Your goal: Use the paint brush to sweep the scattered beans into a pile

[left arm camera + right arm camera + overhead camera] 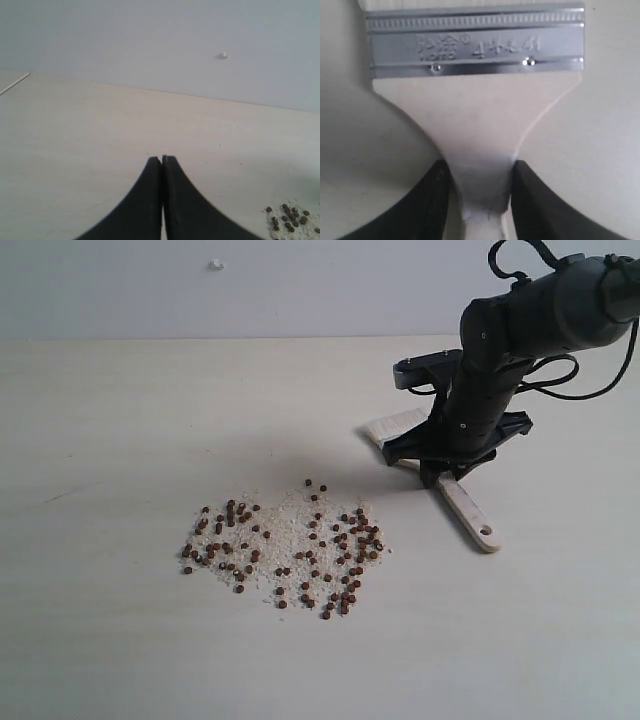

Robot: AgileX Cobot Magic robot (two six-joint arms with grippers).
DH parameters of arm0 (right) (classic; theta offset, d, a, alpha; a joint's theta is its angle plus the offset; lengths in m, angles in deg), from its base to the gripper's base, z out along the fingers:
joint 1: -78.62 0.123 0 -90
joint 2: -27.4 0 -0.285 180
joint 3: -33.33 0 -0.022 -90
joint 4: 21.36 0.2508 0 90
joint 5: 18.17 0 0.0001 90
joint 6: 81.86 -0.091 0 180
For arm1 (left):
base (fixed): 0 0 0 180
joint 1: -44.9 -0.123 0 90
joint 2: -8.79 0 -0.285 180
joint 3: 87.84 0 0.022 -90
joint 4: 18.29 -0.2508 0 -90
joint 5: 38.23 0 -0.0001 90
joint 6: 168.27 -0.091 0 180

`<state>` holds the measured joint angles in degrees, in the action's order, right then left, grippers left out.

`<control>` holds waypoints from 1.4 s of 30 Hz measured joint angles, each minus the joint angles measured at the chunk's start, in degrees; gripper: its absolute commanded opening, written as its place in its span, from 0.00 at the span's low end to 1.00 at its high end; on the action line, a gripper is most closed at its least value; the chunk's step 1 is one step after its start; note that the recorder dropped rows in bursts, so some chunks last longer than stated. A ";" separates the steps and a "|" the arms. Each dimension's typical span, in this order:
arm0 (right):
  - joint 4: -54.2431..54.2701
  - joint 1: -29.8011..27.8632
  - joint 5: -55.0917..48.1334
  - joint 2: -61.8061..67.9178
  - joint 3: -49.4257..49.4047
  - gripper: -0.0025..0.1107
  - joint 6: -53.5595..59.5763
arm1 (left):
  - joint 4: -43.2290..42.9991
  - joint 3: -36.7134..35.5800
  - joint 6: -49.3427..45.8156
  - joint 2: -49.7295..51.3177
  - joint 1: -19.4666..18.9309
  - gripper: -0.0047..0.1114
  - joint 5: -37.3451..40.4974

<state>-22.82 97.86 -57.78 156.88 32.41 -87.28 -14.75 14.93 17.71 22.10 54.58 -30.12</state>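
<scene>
The paint brush [475,115] looks light and stiff; its thin neck is good to hold. My right gripper [480,169] sits around that neck, maybe squeezing; my left gripper [162,165] is pinched together.

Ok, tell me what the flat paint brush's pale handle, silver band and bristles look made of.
Pale handle: likely bare wood, matt and light, no gloss.
Silver band: shiny sheet metal, shown by pressed ridges, stamped lettering and two rivet heads.
Cream-white bristles: fibre too small to tell.
</scene>
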 measured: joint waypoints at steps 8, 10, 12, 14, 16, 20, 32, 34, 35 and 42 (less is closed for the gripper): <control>0.00 0.00 -2.74 -4.60 -0.47 0.02 2.74 | 0.00 0.00 0.00 0.00 0.00 0.04 0.00; 0.00 0.00 -3.39 -5.69 -0.47 0.02 3.11 | 0.00 0.00 0.00 0.00 0.00 0.04 0.00; 0.00 0.00 -4.09 -6.71 -0.47 0.02 3.34 | 0.00 0.00 0.00 0.00 0.00 0.04 0.00; 0.00 0.00 -4.51 -7.76 -0.47 0.02 3.72 | 0.00 0.00 0.00 0.00 0.00 0.04 0.00; 0.00 0.00 -5.17 -8.61 -0.47 0.02 3.96 | 0.00 0.00 0.00 0.00 0.00 0.04 0.00; 0.00 0.00 -6.10 -9.86 -0.47 0.02 4.64 | 0.00 0.00 0.00 0.00 0.00 0.04 0.00; 0.21 0.00 -7.14 -13.76 -0.47 0.02 4.78 | 0.00 0.00 0.00 0.00 0.00 0.04 0.00; 0.21 0.00 -7.42 -14.33 -0.47 0.02 4.78 | 0.00 0.00 0.00 0.00 0.00 0.04 0.00; 0.21 0.00 -7.65 -14.61 -0.47 0.02 4.90 | 0.00 0.00 0.00 0.00 0.00 0.04 0.00; 0.92 0.00 -11.72 -17.26 -0.47 0.02 7.65 | 0.11 -0.12 1.69 0.00 0.00 0.04 -10.39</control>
<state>-21.90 97.86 -69.50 139.62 31.93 -79.63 -14.64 14.81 19.40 22.10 54.58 -40.50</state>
